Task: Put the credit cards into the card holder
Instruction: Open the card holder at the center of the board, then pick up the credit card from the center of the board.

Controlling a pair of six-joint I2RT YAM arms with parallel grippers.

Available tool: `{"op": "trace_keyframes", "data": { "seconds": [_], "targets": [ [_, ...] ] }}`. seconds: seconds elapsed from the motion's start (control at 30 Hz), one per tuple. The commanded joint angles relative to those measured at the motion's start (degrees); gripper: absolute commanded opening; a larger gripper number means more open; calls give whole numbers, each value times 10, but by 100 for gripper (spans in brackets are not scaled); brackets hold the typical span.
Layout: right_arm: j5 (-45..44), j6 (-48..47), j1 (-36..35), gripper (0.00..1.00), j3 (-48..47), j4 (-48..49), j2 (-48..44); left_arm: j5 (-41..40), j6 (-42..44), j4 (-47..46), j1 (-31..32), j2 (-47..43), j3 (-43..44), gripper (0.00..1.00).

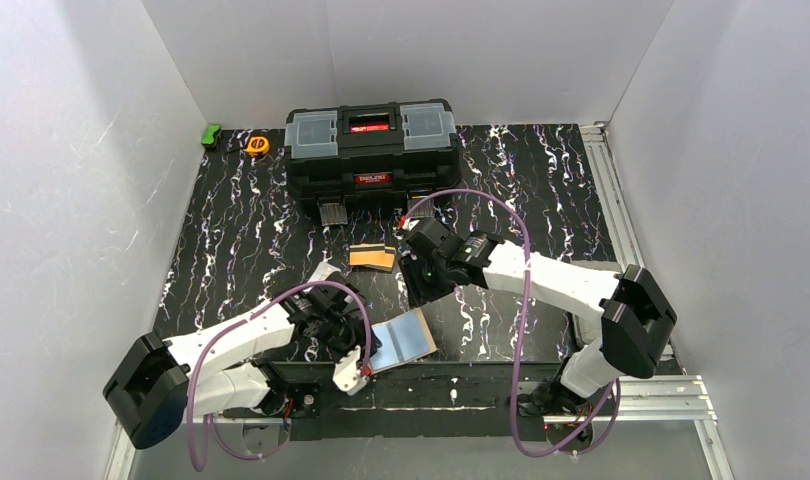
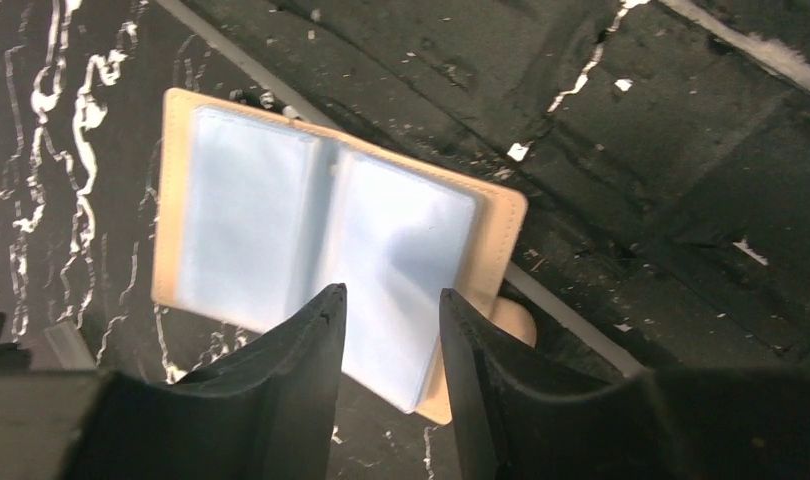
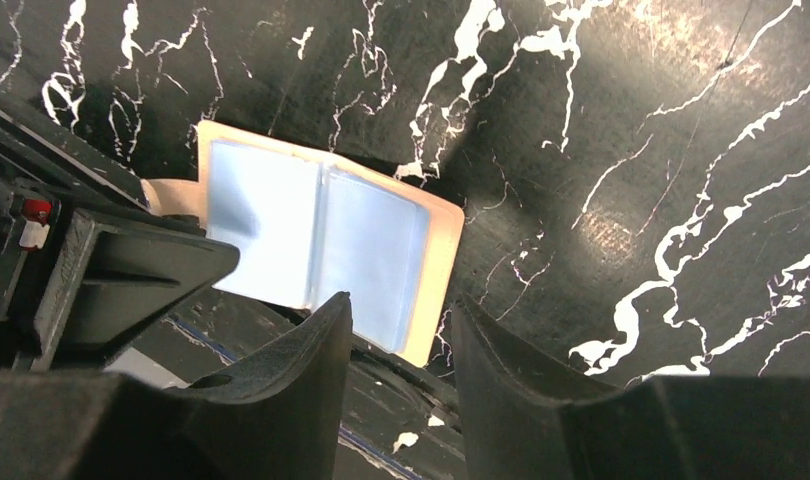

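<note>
My left wrist view shows the card holder (image 2: pixel 281 200) blurred. My left gripper (image 2: pixel 391 295) covers the near edge of its right-hand pocket and part of the rounded snap tab (image 2: pixel 516 322). In my right wrist view, my left gripper hides the card holder's lower-left corner. From above, the credit cards (image 1: pixel 371 258) are too small for me to count. My right fingertips are lost against the dark tabletop (image 1: pixel 541 190), and the toolbox (image 1: pixel 371 150) label is too small to read.

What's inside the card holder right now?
The card holder lies open: clear pockets, no card visible in them. Fingers of the left gripper cover part of its near edge, so that bit is unseen.
</note>
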State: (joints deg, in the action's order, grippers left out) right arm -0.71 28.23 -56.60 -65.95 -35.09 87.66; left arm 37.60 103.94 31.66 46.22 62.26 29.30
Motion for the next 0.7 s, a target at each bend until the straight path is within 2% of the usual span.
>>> {"op": "trace_keyframes", "data": {
  "seconds": [0.0,0.17,0.33,0.4,0.5,0.6,0.67],
  "targets": [
    [1,-18,2,49,-38,-10,0,7,-51,22,-5,-22,35,41],
    [3,-26,11,51,-57,-9,8,-3,-137,0,-12,-54,40,44],
    [1,-27,29,55,-65,6,9,-29,-297,-45,-51,-112,23,44],
    [3,-26,37,56,-64,20,10,-41,-371,-91,-94,-125,18,43],
    [17,-20,44,58,-61,50,18,-57,-483,-159,-198,-121,12,42],
    [51,-12,46,60,-52,115,34,-56,-548,-213,-316,-83,18,41],
    [88,2,46,62,-45,184,50,-70,-587,-234,-349,-49,28,41]
  ]
}}
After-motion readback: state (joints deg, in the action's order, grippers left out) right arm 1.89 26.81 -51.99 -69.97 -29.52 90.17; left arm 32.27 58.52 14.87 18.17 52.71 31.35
